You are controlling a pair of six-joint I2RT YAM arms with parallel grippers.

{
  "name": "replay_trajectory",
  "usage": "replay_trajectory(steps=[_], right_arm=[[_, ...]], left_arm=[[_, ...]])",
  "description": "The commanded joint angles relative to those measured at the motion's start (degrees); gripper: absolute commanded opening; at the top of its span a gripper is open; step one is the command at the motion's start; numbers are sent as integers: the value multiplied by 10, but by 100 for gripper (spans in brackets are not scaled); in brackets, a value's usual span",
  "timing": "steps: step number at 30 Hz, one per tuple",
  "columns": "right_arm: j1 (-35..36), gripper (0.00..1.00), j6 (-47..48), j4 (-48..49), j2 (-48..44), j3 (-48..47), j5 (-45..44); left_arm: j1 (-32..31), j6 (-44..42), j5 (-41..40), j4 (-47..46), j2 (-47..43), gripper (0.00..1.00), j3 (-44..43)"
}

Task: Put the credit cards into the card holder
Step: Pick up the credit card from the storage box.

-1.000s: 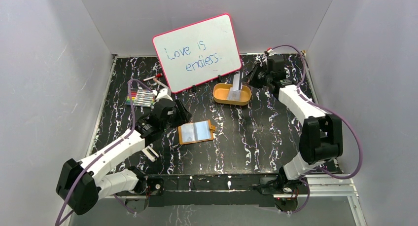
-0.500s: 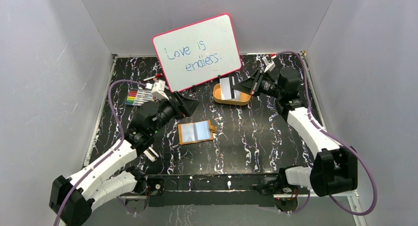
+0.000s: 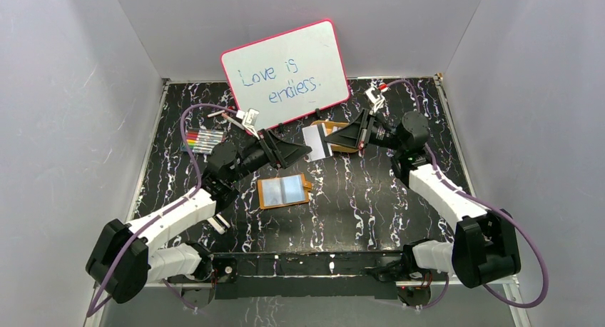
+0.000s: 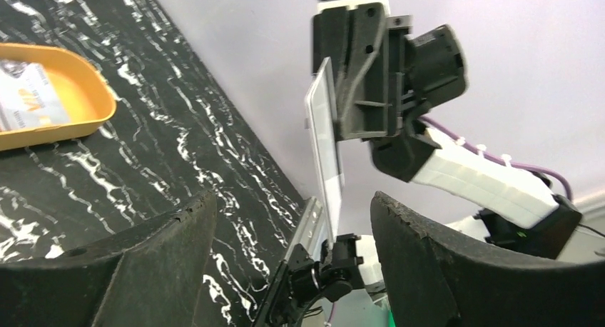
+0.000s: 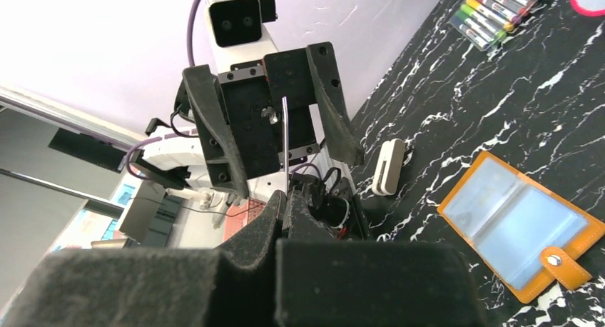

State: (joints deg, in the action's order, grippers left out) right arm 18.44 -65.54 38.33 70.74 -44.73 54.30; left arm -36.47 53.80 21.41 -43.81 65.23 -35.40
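**Item 1. Card holder** (image 3: 284, 191): orange-tan, lying open and flat near the centre of the bench (image 3: 371, 198). The clear sleeves face up and the snap tab is at its 3 o'clock edge. The sleeves read pale blue-grey throughout, so it cannot be told whether any of them holds a card.

**Item 2. Credit card** (image 3: 311, 143): whitish, in the air, roughly flat. It is at about 1 o'clock from the card holder and apart from it.

**Item 3. Right pincer** (image 3: 335, 138): jaws together, clamped on the 3 o'clock end of the credit card.

**Item 4. Left pincer** (image 5: 271, 120): jaws wide apart, gripping nothing. It faces the credit card from the 9 o'clock side. The card's free end already stands between the jaws.

**Item 5. Orange oval tray** (image 4: 93, 116): on the bench at 1 o'clock from the card holder, beyond the held card. A second card (image 4: 28, 102) lies in it.

**Item 6. Whiteboard** (image 3: 285, 73) at 12 o'clock and marker pens (image 3: 203, 138) at 10 o'clock: no part in the task.

**Status (judged):** early to middle.
- **Done:** one card is out of the tray, presented as if for a hand-over.
- **Left:**
  - Get that card to the card holder and into a sleeve.
  - Do the same with at least the tray card.
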Motion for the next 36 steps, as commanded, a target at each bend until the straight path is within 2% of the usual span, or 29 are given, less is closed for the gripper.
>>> replay_trajectory(steps=[1,5,12,22,31,36], right_arm=[[5,0,-106,183,7,31,5],[14,0,-150,258,19,42,-1],[20,0,-158,269,15,37,-9],[25,0,-158,260,8,33,-9],[38,0,-138,227,8,25,-8],[40,0,-127,212,7,28,-12]], left_arm=[[5,22,53,-111,-13,74,4],[5,27,62,-129,-18,69,18],[6,16,54,-131,-34,58,43],[8,8,41,-131,-45,52,58],[8,4,50,-129,-25,50,44],[8,11,59,-129,-15,44,26]])
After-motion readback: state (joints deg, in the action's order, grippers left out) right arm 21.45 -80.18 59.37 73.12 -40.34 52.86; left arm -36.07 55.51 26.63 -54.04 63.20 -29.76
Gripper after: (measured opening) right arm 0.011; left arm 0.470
